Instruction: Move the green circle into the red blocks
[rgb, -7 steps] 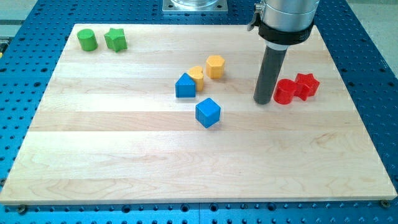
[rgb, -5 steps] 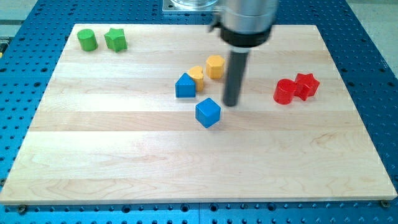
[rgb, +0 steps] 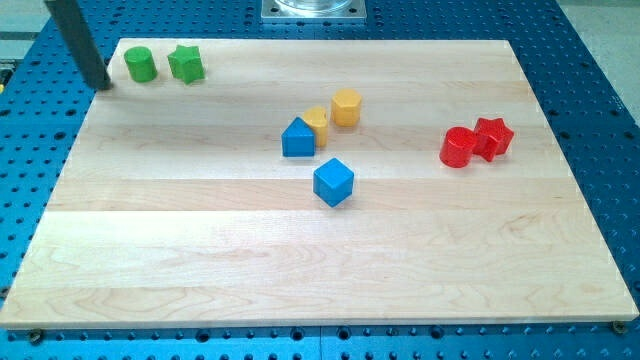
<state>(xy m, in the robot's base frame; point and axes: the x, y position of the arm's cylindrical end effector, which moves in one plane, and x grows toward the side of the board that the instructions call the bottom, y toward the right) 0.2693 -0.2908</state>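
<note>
- Tip (rgb: 99, 86) just left of green circle (rgb: 140, 64), apart; no claw fitted.
- Circle unmoved, well apart from red blocks (rgb: 476, 142); whole push remains.

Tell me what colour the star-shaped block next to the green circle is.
Green, like the green circle beside it; the star block shows plainly in the camera view.

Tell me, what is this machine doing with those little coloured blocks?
A robot arm is pushing blocks around a wooden board with a dark rod. My tip sits at the view's top left, just left of the green circle, apparently not touching it, with a green star beside that. The two red blocks, where the circle should go, sit far off at the view's right. Blue and yellow blocks lie in between.
</note>
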